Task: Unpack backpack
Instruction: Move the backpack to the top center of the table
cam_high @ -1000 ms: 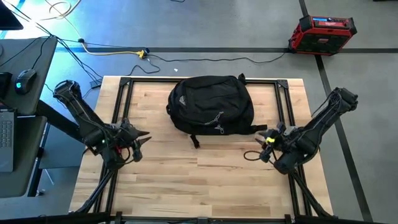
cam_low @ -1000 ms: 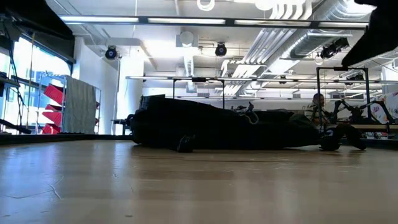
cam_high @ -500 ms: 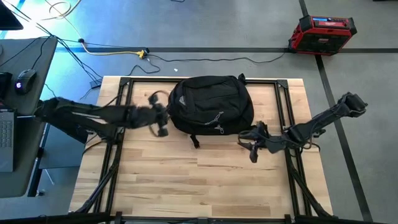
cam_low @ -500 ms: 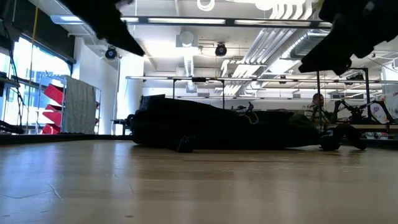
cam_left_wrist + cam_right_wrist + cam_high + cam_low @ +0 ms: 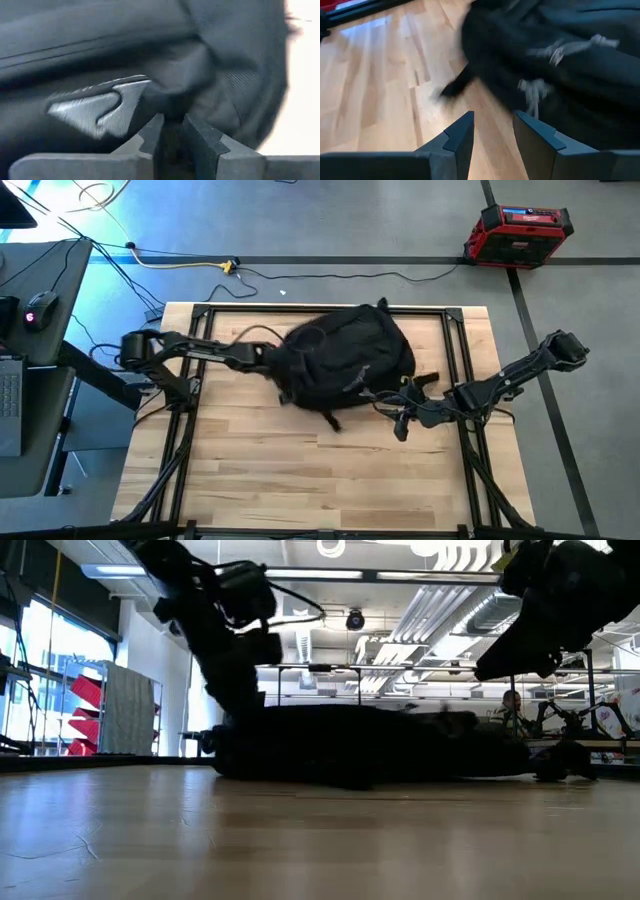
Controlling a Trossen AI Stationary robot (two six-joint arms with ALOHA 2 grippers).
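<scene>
The black backpack [image 5: 345, 365] lies flat on the wooden table, toward its far side, and shows as a low dark mound in the low view [image 5: 370, 745]. My left gripper [image 5: 278, 362] has come in from the table's left and is at the backpack's left side. Its fingers stand a narrow gap apart [image 5: 173, 125], next to the white logo [image 5: 100, 107]. My right gripper [image 5: 397, 420] hovers open [image 5: 493, 131] over bare wood at the backpack's near-right edge, just short of the grey zipper cords [image 5: 540, 92]. My left gripper has its fingertips [image 5: 150, 131] against the black fabric [image 5: 175, 95] just beside the white logo, on the backpack's left side. It slants down from the table's left. I cannot tell whether any fabric lies between the fingers. The backpack rests flat on the table.
Black frame rails [image 5: 195, 360] [image 5: 462, 350] run along the table's left and right sides. A red case [image 5: 520, 230] and cables lie on the floor beyond the far edge. A desk with a mouse [image 5: 35, 310] stands at the left. Bare wood [image 5: 320, 475] fills the near half.
My left gripper has swung from the table's near left toward the right, down onto the backpack's left side. The backpack has turned slightly in place, its strap trailing. My right gripper has moved left toward the backpack and tipped.
</scene>
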